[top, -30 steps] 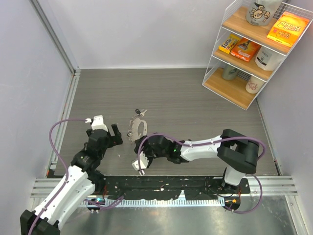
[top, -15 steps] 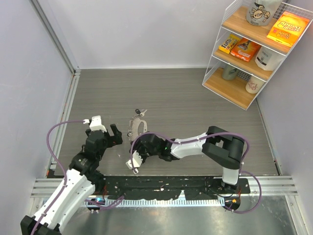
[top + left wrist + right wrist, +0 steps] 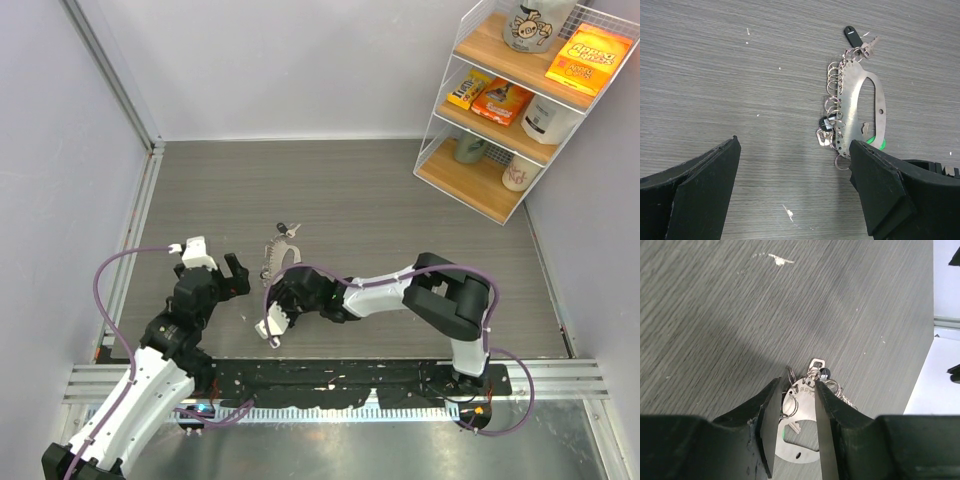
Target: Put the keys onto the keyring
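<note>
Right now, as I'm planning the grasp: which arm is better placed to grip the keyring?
Right. The right gripper straddles one end of the keyring; the left gripper hangs open to its side, apart from it.

In the right wrist view, the sides of the flat silvery-grey metal keyring (image 3: pixel 802 442) were covered by the black fingers (image 3: pixel 767 425) of the right tool (image 3: pixel 797 386); contact could not be told. In the left wrist view, its small bright green piece (image 3: pixel 874 143) was partly hidden behind the left tool (image 3: pixel 794 145). From above, the tiny dark-headed silver keys (image 3: pixel 288 231) could not be counted.
</note>
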You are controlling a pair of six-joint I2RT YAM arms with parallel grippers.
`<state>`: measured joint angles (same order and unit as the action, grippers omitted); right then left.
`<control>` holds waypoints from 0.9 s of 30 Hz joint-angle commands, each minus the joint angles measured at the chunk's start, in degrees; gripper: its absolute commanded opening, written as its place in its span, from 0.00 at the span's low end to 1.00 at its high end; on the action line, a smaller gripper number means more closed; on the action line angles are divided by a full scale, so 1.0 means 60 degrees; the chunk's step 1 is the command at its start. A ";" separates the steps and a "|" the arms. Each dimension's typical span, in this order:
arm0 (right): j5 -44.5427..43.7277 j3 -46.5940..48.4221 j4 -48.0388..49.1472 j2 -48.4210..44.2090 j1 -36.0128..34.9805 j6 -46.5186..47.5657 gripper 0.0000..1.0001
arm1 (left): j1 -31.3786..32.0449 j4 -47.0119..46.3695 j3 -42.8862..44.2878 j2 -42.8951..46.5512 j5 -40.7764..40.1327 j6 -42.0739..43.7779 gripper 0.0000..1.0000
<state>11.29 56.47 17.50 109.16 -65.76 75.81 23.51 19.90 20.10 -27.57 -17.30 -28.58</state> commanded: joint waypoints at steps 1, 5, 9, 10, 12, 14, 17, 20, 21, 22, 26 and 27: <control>0.0199 0.0330 -0.0089 0.0174 0.0090 0.0270 0.38 | -0.0051 -0.0460 0.0005 0.0054 0.0100 -0.0115 0.99; 0.0199 0.0476 -0.0118 0.0307 0.0149 0.0314 0.35 | -0.0051 -0.0475 0.0005 0.0040 0.0115 -0.0115 0.99; 0.0228 0.0666 -0.0235 0.0467 0.0178 0.0329 0.31 | -0.0051 -0.0504 0.0005 0.0011 0.0129 -0.0129 0.99; 0.0242 0.0696 -0.0250 0.0483 0.0193 0.0343 0.30 | -0.0051 -0.0490 0.0005 0.0010 0.0144 -0.0130 0.99; 0.0243 0.0725 -0.0250 0.0512 0.0222 0.0343 0.29 | -0.0051 -0.0475 0.0005 0.0010 0.0115 -0.0101 0.99; 0.0257 0.0740 -0.0250 0.0570 0.0251 0.0343 0.29 | -0.0051 -0.0475 0.0005 0.0025 0.0115 -0.0100 0.99; 0.0272 0.0755 -0.0265 0.0614 0.0266 0.0329 0.27 | -0.0051 -0.0475 0.0005 0.0011 0.0129 -0.0100 0.99; 0.0286 0.0784 -0.0323 0.0614 0.0310 0.0343 0.25 | -0.0051 -0.0475 0.0005 -0.0004 0.0115 -0.0100 0.99; 0.0286 0.0799 -0.0338 0.0615 0.0310 0.0343 0.25 | -0.0051 -0.0475 0.0005 -0.0004 0.0115 -0.0100 0.99; 0.0286 0.0813 -0.0367 0.0629 0.0325 0.0329 0.24 | -0.0051 -0.0489 0.0019 0.0010 0.0115 -0.0100 0.99; 0.0301 0.0857 -0.0411 0.0673 0.0368 0.0314 0.24 | -0.0051 -0.0461 0.0005 0.0025 0.0115 -0.0115 0.99; 0.0316 0.0857 -0.0426 0.0688 0.0369 0.0314 0.24 | -0.0036 -0.0460 0.0005 0.0025 0.0100 -0.0100 0.99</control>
<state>11.84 59.64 14.96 112.68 -63.88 76.44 23.51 19.90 20.10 -27.62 -16.84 -28.58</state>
